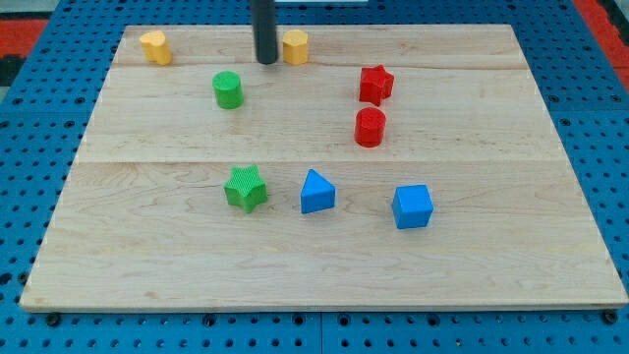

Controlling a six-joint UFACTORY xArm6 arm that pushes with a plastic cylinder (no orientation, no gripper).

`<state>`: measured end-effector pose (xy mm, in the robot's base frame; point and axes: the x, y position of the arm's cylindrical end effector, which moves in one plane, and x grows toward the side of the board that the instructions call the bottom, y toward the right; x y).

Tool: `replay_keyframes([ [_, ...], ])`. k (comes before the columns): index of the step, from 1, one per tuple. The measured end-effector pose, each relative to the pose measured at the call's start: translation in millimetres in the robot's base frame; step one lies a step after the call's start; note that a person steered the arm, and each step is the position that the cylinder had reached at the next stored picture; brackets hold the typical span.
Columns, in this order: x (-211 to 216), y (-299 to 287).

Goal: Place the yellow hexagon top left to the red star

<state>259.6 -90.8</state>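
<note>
A yellow hexagon [295,46] sits near the view's top, a little left of centre. The red star [375,85] lies to its lower right. My tip [266,61] stands just left of the yellow hexagon, close to it; I cannot tell whether they touch. A second yellow block [155,46], its shape unclear, sits at the view's top left.
A red cylinder [370,127] sits just below the red star. A green cylinder [228,89] is below and left of my tip. A green star [246,188], a blue triangle [316,192] and a blue cube [413,206] line the middle of the wooden board [147,256].
</note>
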Motion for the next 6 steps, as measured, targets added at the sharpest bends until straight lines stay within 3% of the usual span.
replay_keyframes([
  [1,-18.7,-24.8],
  [4,-28.7,54.4],
  [6,-29.2,65.0],
])
